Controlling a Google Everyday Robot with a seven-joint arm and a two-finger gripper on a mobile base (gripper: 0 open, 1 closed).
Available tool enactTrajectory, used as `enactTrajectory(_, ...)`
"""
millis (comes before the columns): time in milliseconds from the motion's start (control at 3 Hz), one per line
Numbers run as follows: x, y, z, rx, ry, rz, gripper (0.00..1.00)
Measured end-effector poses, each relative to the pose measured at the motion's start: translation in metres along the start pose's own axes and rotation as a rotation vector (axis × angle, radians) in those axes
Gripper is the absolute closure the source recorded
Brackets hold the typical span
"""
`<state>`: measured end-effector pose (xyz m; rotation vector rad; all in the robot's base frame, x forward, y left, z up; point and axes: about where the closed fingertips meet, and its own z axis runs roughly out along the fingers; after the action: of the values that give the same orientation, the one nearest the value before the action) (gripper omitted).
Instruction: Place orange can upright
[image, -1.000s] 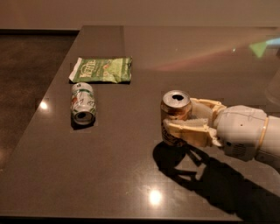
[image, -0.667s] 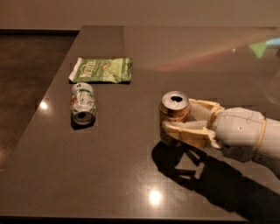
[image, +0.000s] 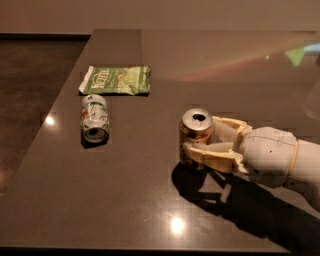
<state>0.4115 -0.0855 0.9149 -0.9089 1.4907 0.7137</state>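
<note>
The orange can (image: 196, 131) is held upright just above the dark table (image: 150, 200), right of centre, its silver top with the opening facing up. My gripper (image: 202, 137) comes in from the right, its cream fingers (image: 212, 155) on either side of the can's body, closed around it. The can's lower right side is hidden behind the near finger. The white arm stretches away to the right edge of the view.
A green-and-white can (image: 95, 118) lies on its side at the left. A green snack bag (image: 116, 80) lies flat just behind it. The table's left edge (image: 55, 115) drops to a dark floor. Bright light spots reflect on the tabletop.
The can and the gripper have shifted slightly to the left together. The other objects have not moved.
</note>
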Motion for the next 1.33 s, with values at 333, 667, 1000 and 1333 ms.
enactTrajectory(333, 0.004, -0.001, 0.0, -0.002, -0.008, 0.009, 0.83)
enactTrajectory(667, 0.009, -0.002, -0.001, 0.0, -0.014, 0.023, 0.59)
enactTrajectory(1000, 0.014, -0.004, -0.005, 0.007, -0.023, 0.036, 0.36)
enactTrajectory(1333, 0.017, -0.007, -0.01, 0.016, -0.031, 0.044, 0.13)
